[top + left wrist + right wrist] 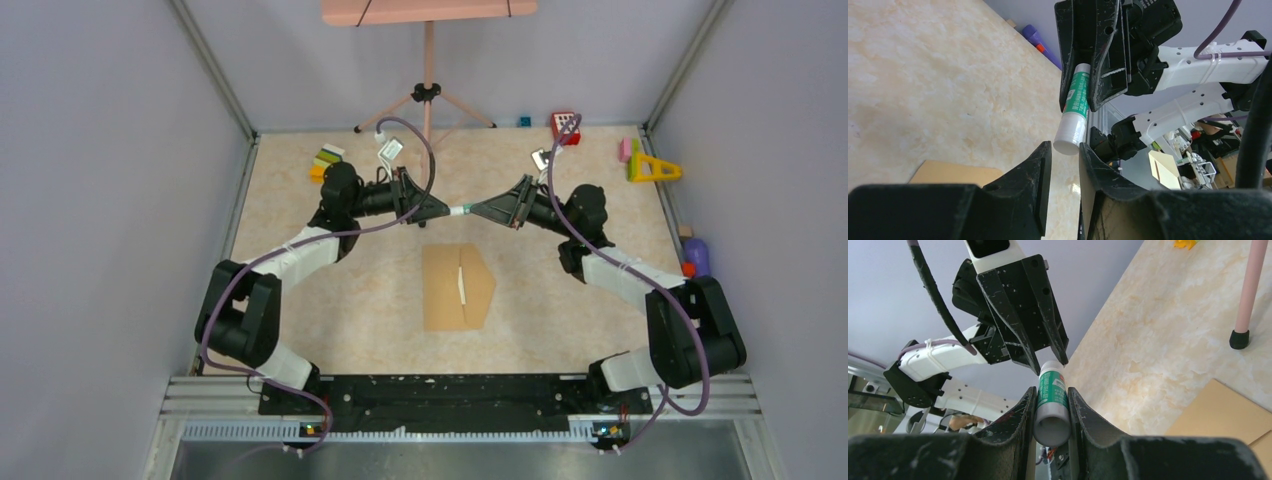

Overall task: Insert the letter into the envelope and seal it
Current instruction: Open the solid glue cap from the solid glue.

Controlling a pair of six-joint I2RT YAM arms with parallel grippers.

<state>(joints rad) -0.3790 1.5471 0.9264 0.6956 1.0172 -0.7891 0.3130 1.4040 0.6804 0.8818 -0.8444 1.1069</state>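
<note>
Brown kraft paper marks the envelope (445, 290), which lies flat in the middle of the beige stone-pattern counter (350, 300), with its pointed flap turned to the right side. A thin pale strip (461, 285) runs along the fold at its middle; whether this is an edge of the letter I cannot tell. Above the counter and beyond the envelope, the two arms meet tip to tip. The right gripper (1052, 405) has its jaws pressed on the two sides of a green and white glue stick (1051, 400) and holds it in the air. The white cap end of the stick points to the left gripper (1065, 150). The jaws of this one stand narrow, one on each side of the cap tip; if they press the cap or only stand beside it, I cannot tell.
</note>
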